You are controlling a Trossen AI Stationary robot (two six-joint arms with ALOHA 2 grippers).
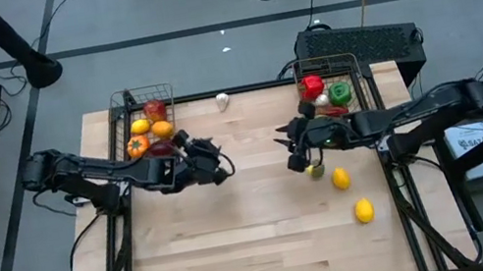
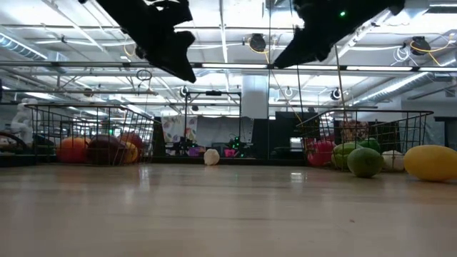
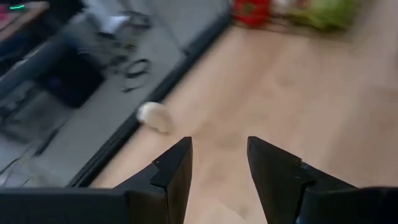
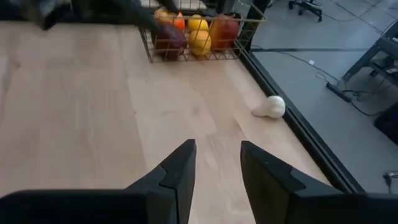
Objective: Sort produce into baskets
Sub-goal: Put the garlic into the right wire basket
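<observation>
Yellow lemons (image 1: 340,178), I count two, lie on the near side of my right gripper (image 1: 295,149); one white garlic (image 1: 223,101) sits ahead. Both it and my left gripper (image 1: 217,160) hang parted, empty, between two baskets (image 1: 128,103).

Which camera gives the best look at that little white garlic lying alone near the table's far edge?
The right wrist view: the garlic lies sharp and unblocked beside the table edge. The high view shows it as a small speck between the baskets. The low view shows it far off. The left wrist view shows it blurred.
</observation>
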